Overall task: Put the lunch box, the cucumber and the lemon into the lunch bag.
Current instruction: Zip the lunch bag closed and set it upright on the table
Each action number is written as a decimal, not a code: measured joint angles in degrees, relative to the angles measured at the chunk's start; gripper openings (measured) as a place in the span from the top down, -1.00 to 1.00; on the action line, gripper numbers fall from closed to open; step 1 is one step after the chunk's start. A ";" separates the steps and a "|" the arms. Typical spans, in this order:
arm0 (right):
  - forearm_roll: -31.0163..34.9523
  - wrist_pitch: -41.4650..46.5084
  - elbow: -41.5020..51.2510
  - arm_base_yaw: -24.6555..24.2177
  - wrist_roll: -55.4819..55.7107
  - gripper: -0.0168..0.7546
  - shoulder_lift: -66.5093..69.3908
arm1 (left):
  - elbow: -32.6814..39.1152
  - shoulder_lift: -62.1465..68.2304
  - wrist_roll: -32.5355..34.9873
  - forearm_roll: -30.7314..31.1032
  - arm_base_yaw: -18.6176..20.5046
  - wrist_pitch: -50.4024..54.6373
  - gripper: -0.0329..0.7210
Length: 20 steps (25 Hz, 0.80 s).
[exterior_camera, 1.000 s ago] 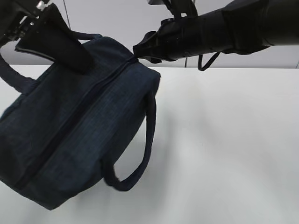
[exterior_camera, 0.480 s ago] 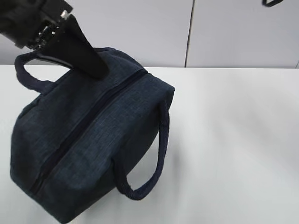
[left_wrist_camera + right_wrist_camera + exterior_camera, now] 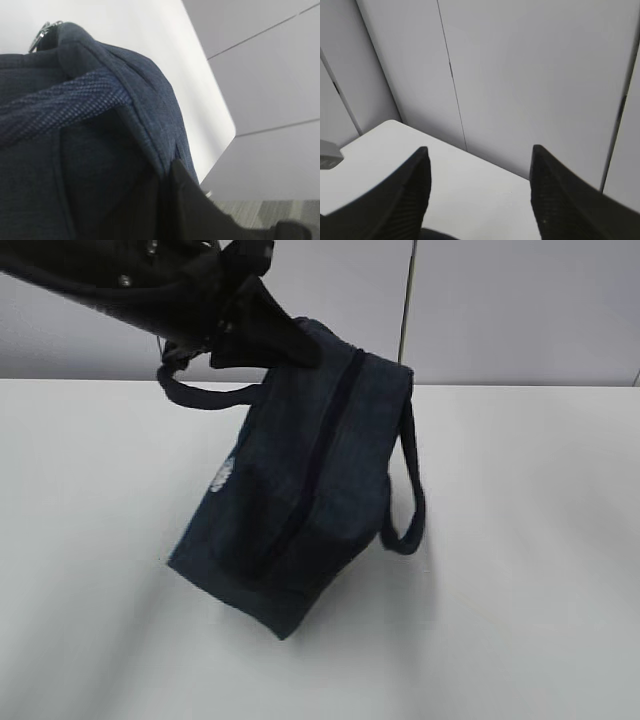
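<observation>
The dark navy lunch bag (image 3: 300,500) hangs tilted over the white table, its zipper line running down its face and a small white logo (image 3: 222,476) on its side. My left gripper (image 3: 290,345) is shut on the bag's top edge beside one loop handle (image 3: 200,395). In the left wrist view the bag's fabric (image 3: 75,165) fills the left of the frame, a silver ring pull (image 3: 42,35) at the top left, and the gripper (image 3: 162,175) pinches the seam. My right gripper (image 3: 480,165) stands open with nothing in it. The lunch box, the cucumber and the lemon are out of view.
The white table (image 3: 520,540) stretches to the right and front of the bag. Grey wall panels (image 3: 500,300) stand behind it. The bag's other handle (image 3: 410,490) dangles on its right side.
The left gripper has carried the bag from the left towards the middle and tipped it more on end. The right arm has left the exterior view.
</observation>
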 joint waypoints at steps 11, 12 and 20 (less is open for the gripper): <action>-8.21 3.59 0.00 0.00 6.67 -0.25 -0.11 | -0.42 13.84 2.53 -11.54 0.08 -16.62 0.94; -8.21 3.71 0.00 0.00 6.80 -0.25 -0.11 | -0.47 14.90 2.53 -11.96 0.08 -16.62 0.94; -8.60 4.54 0.00 0.00 7.80 -0.25 -0.11 | -0.69 17.55 3.14 -12.46 1.14 -13.47 0.43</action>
